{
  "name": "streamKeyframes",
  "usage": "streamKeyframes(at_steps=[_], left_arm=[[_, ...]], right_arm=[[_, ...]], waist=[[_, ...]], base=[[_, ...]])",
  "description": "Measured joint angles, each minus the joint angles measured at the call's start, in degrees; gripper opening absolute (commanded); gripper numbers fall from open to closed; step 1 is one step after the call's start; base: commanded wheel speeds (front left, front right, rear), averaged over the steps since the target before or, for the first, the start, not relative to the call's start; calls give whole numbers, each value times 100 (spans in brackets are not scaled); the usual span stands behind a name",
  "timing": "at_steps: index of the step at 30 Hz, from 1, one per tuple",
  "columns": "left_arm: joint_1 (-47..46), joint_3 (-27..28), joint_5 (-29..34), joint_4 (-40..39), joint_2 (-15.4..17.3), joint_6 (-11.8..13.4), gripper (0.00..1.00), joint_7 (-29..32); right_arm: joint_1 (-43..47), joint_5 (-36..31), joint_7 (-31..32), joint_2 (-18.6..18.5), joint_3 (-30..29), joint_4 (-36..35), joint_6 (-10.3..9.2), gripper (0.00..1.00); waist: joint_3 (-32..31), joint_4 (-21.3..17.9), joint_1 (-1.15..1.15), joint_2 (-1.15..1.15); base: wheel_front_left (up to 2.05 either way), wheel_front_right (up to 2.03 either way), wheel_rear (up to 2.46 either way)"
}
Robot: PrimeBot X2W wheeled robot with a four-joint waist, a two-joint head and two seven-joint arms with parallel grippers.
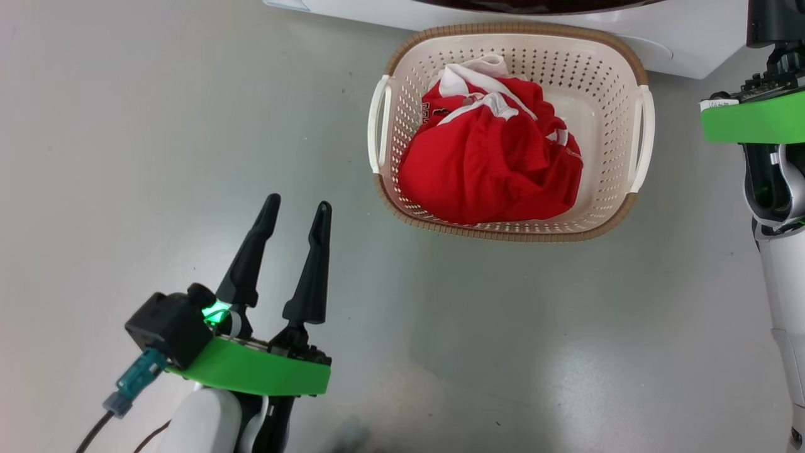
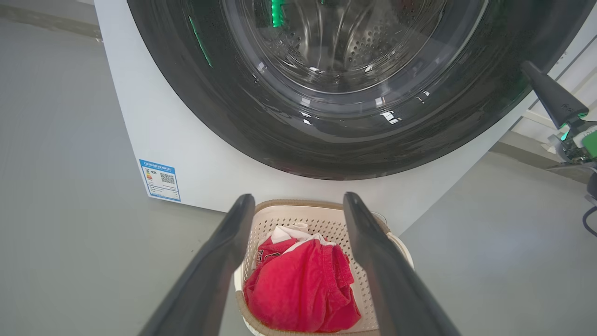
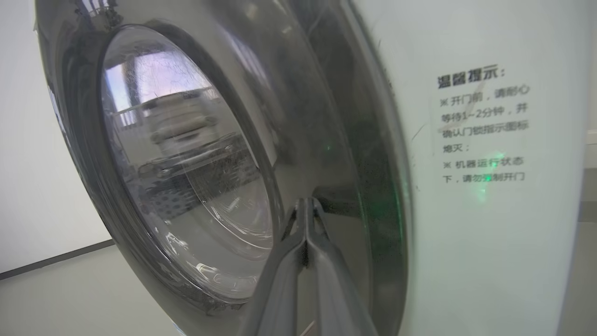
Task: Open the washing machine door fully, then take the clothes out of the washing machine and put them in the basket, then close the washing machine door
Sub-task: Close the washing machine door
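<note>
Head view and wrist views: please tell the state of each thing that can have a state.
washing machine door: looks shut.
basket: upright on the floor, holding the clothes.
clothes: bunched up inside the basket.
left fingers: open, empty.
right fingers: shut, empty, tips near the door rim.

Upper middle of the head view: the basket [image 1: 604, 69] is cream-white, patterned all over with small holes, with a brown woven-look rim and white handles. The clothes [image 1: 484, 170] in it are bright red with white trim. The floor [image 1: 126, 126] is plain grey. At lower left, the left hand [image 1: 297, 204] has black fingers [image 1: 248, 264] above a bright green band [image 1: 251, 371]. In the left wrist view the washing machine [image 2: 196, 149] is white with a small blue label sticker [image 2: 160, 179], and the washing machine door [image 2: 280, 135] has a glossy black rim.
</note>
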Motion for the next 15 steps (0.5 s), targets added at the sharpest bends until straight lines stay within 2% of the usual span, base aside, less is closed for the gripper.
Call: streamKeyframes(at_steps=[8,11,13,14,15], left_arm=[[-2,62,11,73,0,0,100,0],[4,114,60,100,0,0,100,-1],[15,155,75,140,0,-1,100,0],[16,179,109,156,0,-1,100,0],[19,204,126,166,0,-2,100,-1]], right_arm=[[172,1,0,38,77,20,-24,0],[438,2,0,104,121,38,-24,30],[622,2,0,149,146,67,-24,46],[709,2,0,167,152,75,-24,65],[793,2,0,180,157,82,-24,93]], waist=[[-213,-82,0,0],[-326,-138,0,0],[-406,-182,0,0],[-449,-205,0,0],[-491,-230,0,0]], base=[[0,0,0],[0,0,0],[0,0,0],[0,0,0],[0,0,0]])
